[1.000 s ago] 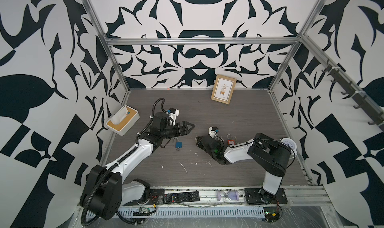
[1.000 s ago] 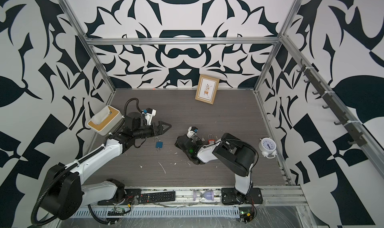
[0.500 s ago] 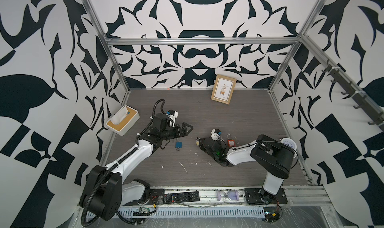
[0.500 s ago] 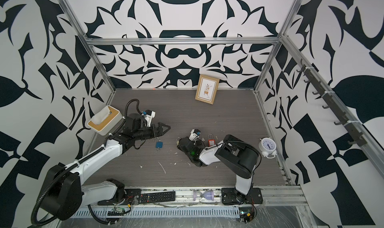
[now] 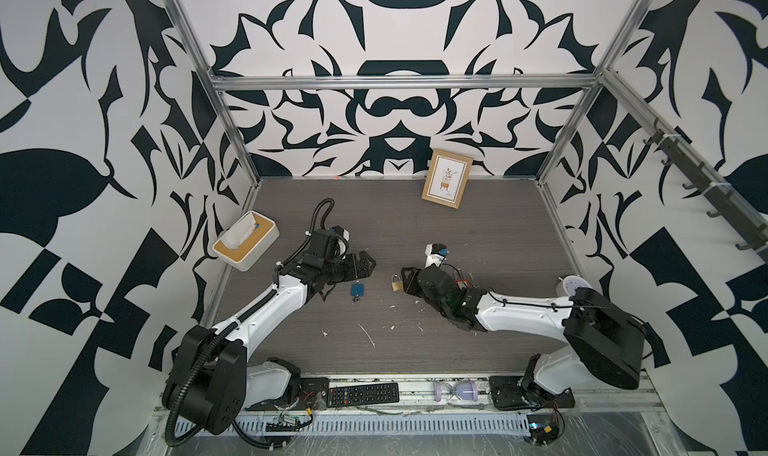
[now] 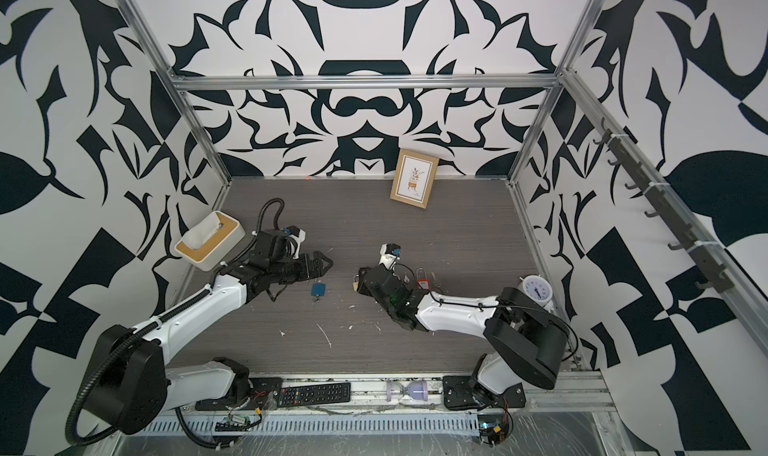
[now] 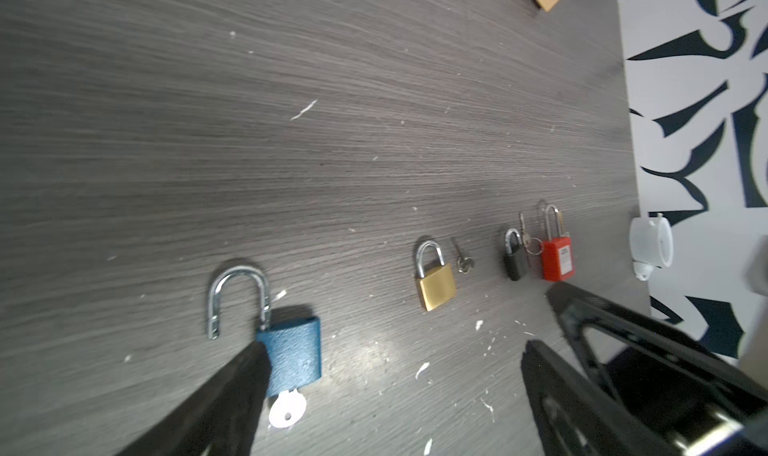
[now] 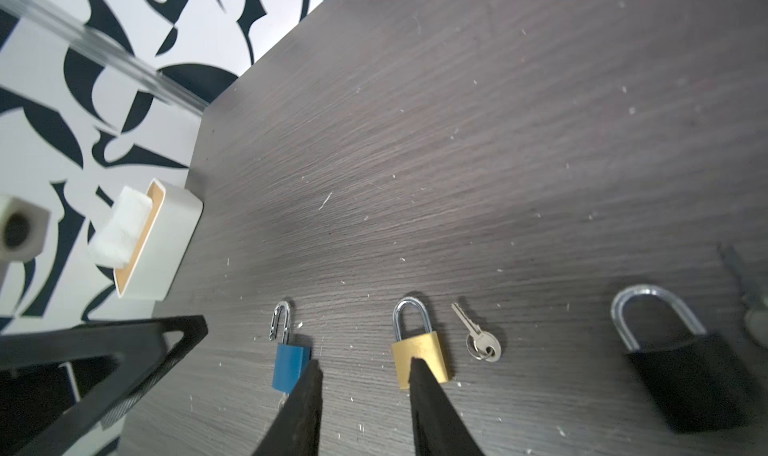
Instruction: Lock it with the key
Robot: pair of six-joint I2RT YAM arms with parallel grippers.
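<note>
A blue padlock (image 7: 295, 350) lies flat with its shackle (image 7: 237, 296) swung open and a silver key (image 7: 286, 408) in its keyhole; both top views show it (image 5: 357, 289) (image 6: 318, 289). My left gripper (image 7: 392, 350) (image 5: 365, 265) hovers just behind it, open, with one fingertip (image 7: 253, 354) over the lock's edge. A brass padlock (image 8: 424, 346) (image 5: 397, 284) lies shut, with a loose key (image 8: 478, 341) beside it. My right gripper (image 8: 363, 371) (image 5: 406, 276) is open with nothing between its fingers. In the right wrist view one fingertip (image 8: 417, 371) overlaps the brass lock.
A black padlock (image 7: 515, 262) and a red padlock (image 7: 559, 258) with keys lie right of the brass one. A tissue box (image 5: 245, 246) stands at the left wall, a picture frame (image 5: 446, 184) at the back and a white clock (image 5: 575, 285) at the right wall.
My right gripper's jaws have spread from almost shut to open, and the brass padlock now shows at its tip. My left gripper has drifted slightly back toward the blue padlock.
</note>
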